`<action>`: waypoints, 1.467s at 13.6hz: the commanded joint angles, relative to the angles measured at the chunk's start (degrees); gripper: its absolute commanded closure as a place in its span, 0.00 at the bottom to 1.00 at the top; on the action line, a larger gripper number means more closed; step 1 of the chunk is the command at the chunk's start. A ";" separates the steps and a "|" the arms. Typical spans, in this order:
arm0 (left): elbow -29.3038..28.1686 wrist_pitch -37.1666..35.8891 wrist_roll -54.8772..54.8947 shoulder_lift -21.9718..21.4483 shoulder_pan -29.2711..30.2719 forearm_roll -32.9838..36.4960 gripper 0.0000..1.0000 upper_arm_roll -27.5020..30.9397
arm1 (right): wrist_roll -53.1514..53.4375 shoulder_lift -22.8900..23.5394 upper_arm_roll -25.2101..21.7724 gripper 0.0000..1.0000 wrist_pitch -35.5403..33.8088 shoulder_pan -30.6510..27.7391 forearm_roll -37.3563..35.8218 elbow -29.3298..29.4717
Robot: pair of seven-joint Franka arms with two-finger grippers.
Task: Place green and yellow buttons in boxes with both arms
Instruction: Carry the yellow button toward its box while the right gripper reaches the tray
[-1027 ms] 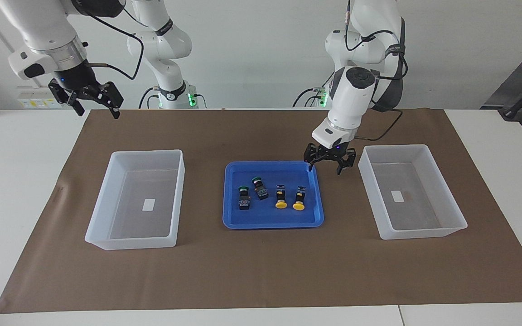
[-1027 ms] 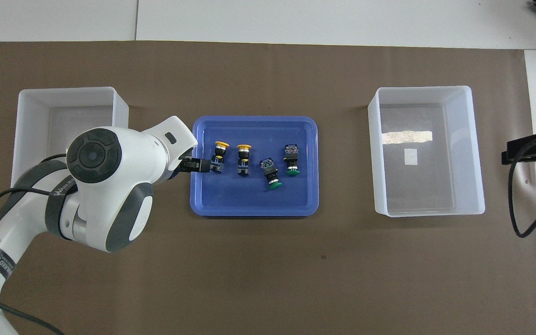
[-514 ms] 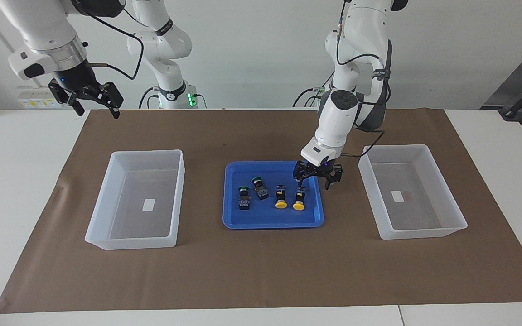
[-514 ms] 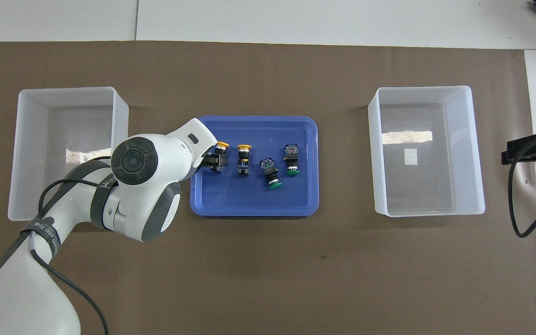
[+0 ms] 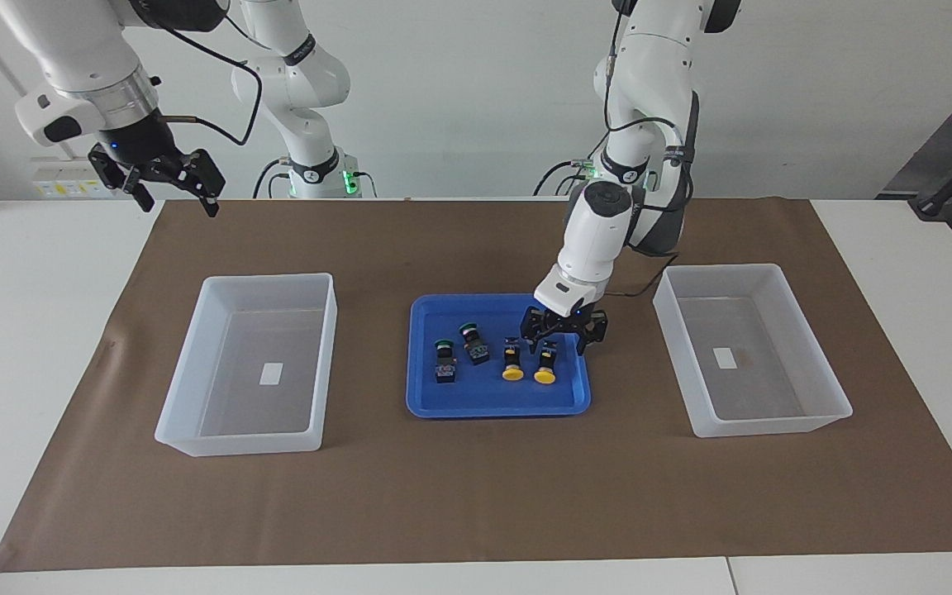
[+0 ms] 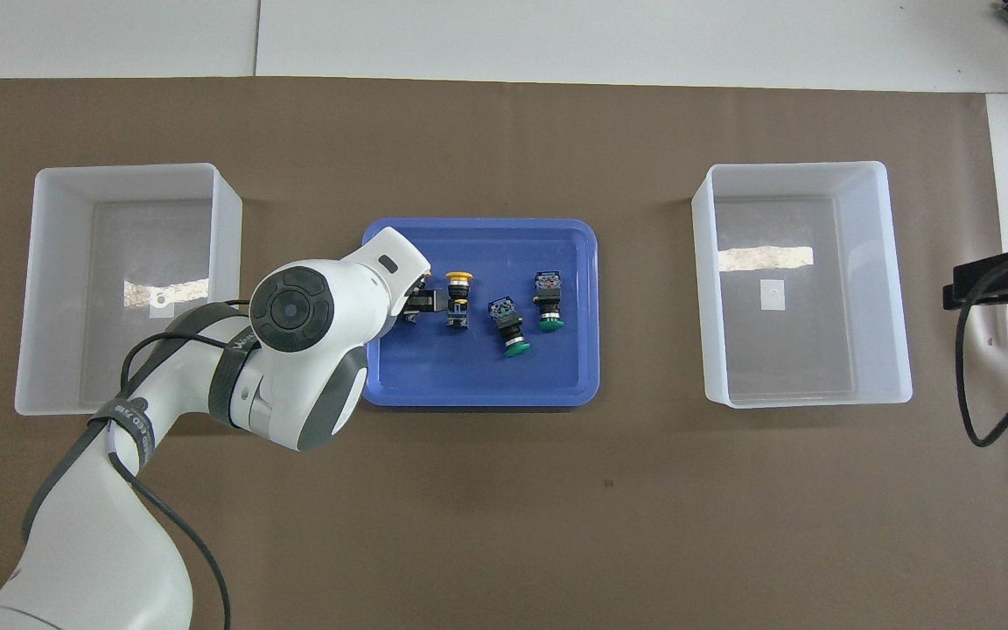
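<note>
Four buttons lie in the blue tray point(image 5: 492, 408): two green ones point(image 5: 444, 361) point(image 5: 473, 343) and two yellow ones point(image 5: 512, 362) point(image 5: 545, 366). My left gripper point(image 5: 556, 343) is open and low in the tray, its fingers on either side of the black body of the yellow button nearest the left arm's end. In the overhead view its wrist hides that button; the other yellow button point(image 6: 458, 297) and the green ones point(image 6: 511, 336) point(image 6: 548, 307) show. Both boxes point(image 5: 269, 279) point(image 5: 720, 268) hold no buttons. My right gripper point(image 5: 178, 202) is open and waits raised over the mat's corner.
A brown mat point(image 5: 476, 496) covers the table's middle. The tray point(image 6: 478, 398) lies between the two boxes point(image 6: 128, 168) point(image 6: 793, 166). The right gripper point(image 6: 994, 284) shows at the overhead view's edge, beside the box at the right arm's end.
My left gripper has moved from over the tray's corner into the tray and come down around the yellow button. The right arm has not moved.
</note>
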 commanded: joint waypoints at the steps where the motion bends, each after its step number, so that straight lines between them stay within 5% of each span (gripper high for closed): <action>1: 0.45 0.88 -2.47 0.89 -1.95 0.76 0.07 0.88 | -0.64 -0.50 0.14 0.00 -0.11 -0.31 0.00 -0.63; 8: 0.01 -0.61 -4.42 0.80 -2.31 0.85 0.94 0.96 | -0.64 -0.58 0.14 0.00 -0.11 -0.31 0.00 -0.89; 9: 0.88 -2.53 -4.42 0.71 -2.49 0.85 1.00 1.05 | -0.55 -0.58 0.14 0.00 -0.11 -0.22 0.00 -0.89; 16: 2.03 -7.90 -3.02 -8.15 1.19 0.93 1.00 1.84 | 2.95 1.60 0.22 0.00 13.58 8.55 2.46 -6.16; 20: 6.06 -15.10 1.03 -9.66 8.91 1.02 1.00 1.93 | 9.46 11.78 0.22 0.00 23.69 15.24 6.39 -5.37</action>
